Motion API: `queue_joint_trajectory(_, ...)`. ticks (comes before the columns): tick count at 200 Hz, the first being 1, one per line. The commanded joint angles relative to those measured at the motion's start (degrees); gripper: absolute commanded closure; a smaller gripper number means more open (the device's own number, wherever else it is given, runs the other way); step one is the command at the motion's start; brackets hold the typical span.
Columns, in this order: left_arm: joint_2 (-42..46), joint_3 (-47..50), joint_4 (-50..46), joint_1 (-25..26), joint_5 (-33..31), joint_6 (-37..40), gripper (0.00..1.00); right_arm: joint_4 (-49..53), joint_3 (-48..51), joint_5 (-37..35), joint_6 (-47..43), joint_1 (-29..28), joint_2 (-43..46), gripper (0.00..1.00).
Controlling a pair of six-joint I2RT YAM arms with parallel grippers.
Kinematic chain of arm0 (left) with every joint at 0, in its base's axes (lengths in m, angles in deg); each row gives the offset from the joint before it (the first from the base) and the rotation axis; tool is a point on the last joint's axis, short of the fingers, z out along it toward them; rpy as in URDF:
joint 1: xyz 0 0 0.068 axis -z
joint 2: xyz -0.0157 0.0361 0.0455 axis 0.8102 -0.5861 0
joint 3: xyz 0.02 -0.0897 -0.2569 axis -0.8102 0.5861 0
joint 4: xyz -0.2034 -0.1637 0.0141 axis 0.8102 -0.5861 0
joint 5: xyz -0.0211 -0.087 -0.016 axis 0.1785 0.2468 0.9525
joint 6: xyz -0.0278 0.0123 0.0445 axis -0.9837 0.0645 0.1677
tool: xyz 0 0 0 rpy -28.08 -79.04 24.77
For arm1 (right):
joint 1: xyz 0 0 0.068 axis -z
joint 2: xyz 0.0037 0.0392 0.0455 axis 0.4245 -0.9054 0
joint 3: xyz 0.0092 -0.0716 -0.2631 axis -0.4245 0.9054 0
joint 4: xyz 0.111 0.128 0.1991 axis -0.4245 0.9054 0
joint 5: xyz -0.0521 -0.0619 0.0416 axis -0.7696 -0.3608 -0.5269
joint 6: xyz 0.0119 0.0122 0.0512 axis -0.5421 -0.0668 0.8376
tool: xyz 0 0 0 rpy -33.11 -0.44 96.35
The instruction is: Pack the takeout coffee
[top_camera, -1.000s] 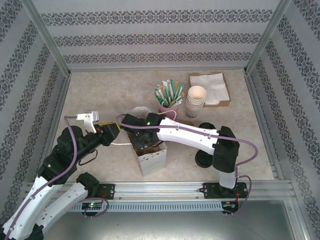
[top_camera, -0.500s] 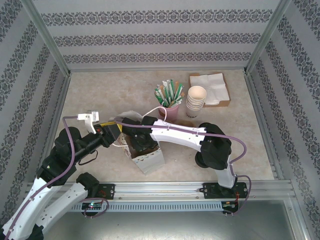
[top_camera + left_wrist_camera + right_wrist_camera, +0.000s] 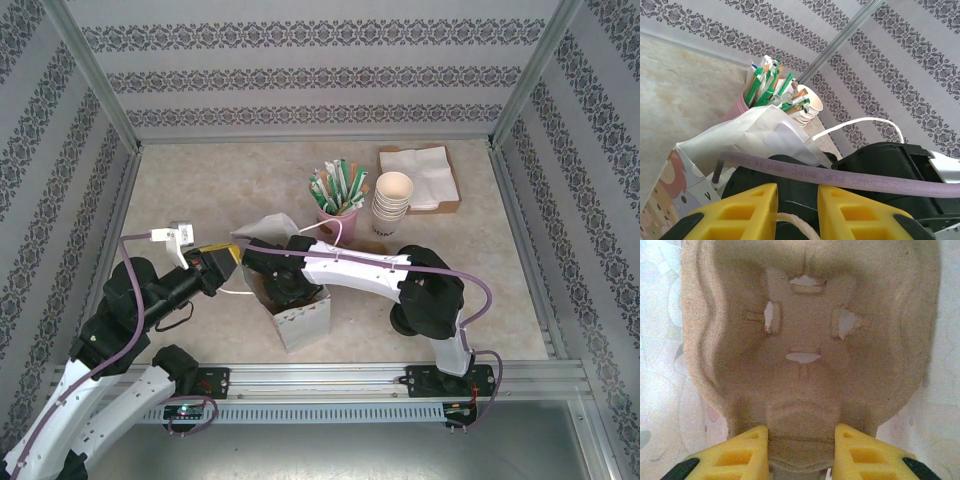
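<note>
The right gripper (image 3: 800,434) pinches the rim of a brown moulded-pulp cup tray (image 3: 805,340) over the white paper bag (image 3: 305,322). The small dark lidded takeout coffee (image 3: 396,322) seems half-hidden by that arm's elbow, between three and four o'clock from the gripper.

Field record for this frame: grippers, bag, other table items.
left gripper: jaws apart, the bag's string handle between them; grip unclear
right gripper: closed on pulp cup carrier, down in the mouth of the paper bag
table rear: pink cup of sticks, cream cup stack, napkins
</note>
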Motion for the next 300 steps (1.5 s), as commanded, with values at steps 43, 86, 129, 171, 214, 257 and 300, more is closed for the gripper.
queue_joint_trajectory(43,0.0,-1.6,3.8,0.8,1.6,-0.8,0.70,-0.5,1.3,0.5,-0.6,0.5,-3.1,0.71)
queue_joint_trajectory(86,0.1,-2.0,4.0,0.6,1.8,-1.0,0.71,-2.9,3.7,1.2,0.2,0.7,-3.7,0.69)
queue_joint_trajectory(129,0.4,-1.9,3.2,0.7,1.4,-0.9,0.70,-3.0,3.2,0.3,0.0,0.8,-3.2,0.62)
queue_joint_trajectory(171,0.4,-0.9,3.4,0.7,1.1,-1.5,0.69,-2.6,0.8,-1.0,-0.3,0.9,-0.3,0.53)
queue_joint_trajectory(214,0.3,-0.8,3.1,0.7,0.8,-1.5,0.68,-0.7,-2.2,-2.2,-0.6,0.7,2.5,0.43)
queue_joint_trajectory(257,0.0,-0.4,2.5,0.7,0.3,-1.5,0.68,1.3,-5.0,-3.6,-1.2,0.8,5.3,0.42)
queue_joint_trajectory(300,-0.6,-0.1,2.3,0.7,-0.7,-1.5,0.68,2.7,-8.7,-4.0,-2.0,0.5,8.1,0.42)
